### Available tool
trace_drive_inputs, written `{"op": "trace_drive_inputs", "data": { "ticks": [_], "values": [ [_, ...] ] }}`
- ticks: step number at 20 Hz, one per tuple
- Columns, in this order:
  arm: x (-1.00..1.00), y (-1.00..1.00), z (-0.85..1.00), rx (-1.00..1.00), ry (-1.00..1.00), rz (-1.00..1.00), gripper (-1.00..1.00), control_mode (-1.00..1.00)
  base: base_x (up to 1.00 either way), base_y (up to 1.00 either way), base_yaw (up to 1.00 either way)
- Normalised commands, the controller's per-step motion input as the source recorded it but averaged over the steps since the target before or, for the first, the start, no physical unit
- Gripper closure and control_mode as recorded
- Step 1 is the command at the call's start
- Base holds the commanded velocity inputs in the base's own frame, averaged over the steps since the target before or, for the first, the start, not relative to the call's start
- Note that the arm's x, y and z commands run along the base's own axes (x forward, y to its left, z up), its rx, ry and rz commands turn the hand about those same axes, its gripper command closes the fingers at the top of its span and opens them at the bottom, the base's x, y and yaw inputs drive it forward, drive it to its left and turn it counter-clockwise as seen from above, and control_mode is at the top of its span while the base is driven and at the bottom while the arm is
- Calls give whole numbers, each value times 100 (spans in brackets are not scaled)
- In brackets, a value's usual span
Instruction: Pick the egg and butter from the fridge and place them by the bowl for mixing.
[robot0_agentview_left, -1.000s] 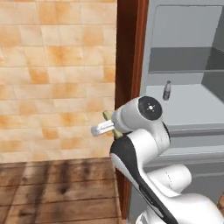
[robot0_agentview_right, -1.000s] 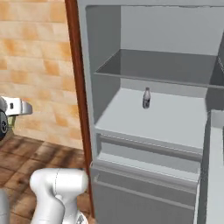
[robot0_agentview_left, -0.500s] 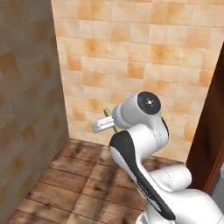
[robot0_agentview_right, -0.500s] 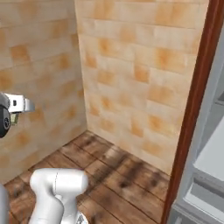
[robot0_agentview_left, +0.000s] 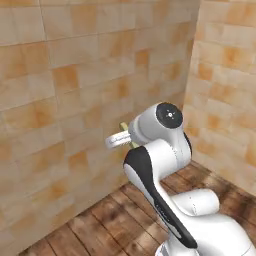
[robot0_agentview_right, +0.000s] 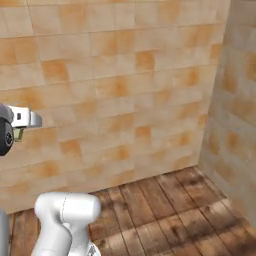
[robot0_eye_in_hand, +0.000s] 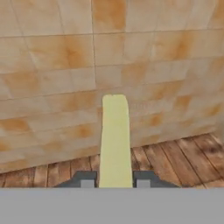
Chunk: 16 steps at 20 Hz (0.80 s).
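Note:
In the hand view, my gripper (robot0_eye_in_hand: 115, 179) is shut on the butter (robot0_eye_in_hand: 114, 140), a slim pale yellow stick that juts straight out from between the two dark fingertips (robot0_eye_in_hand: 84, 178) towards a tiled wall. In the left base view the hand (robot0_agentview_left: 119, 139) sticks out to the left of the arm, held high above the floor, and a yellow end of the butter (robot0_agentview_left: 123, 125) peeks out behind it. The right base view has the hand (robot0_agentview_right: 24, 119) at the far left edge. The egg, the fridge and the bowl are out of view.
An orange-beige tiled wall (robot0_agentview_left: 65, 85) stands close in front and meets a second tiled wall (robot0_agentview_right: 240, 100) in a corner on the right. A brown wooden plank floor (robot0_agentview_right: 165, 205) lies below.
The whole picture has swung from the open fridge across to a tiled wall corner, so the camera has turned with the base. The gripper stays shut on the butter, held the same way.

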Motion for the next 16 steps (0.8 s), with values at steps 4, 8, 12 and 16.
{"op": "trace_drive_inputs", "data": {
  "ticks": [4,8,12,16],
  "values": [
    [0,0,0,0,0,0,100,100,-2,43,93],
    [0,0,0,0,0,0,100,100,-2,42,93],
    [0,0,0,0,0,0,100,100,-1,41,93],
    [0,0,0,0,0,0,100,100,-2,38,93]
  ]
}}
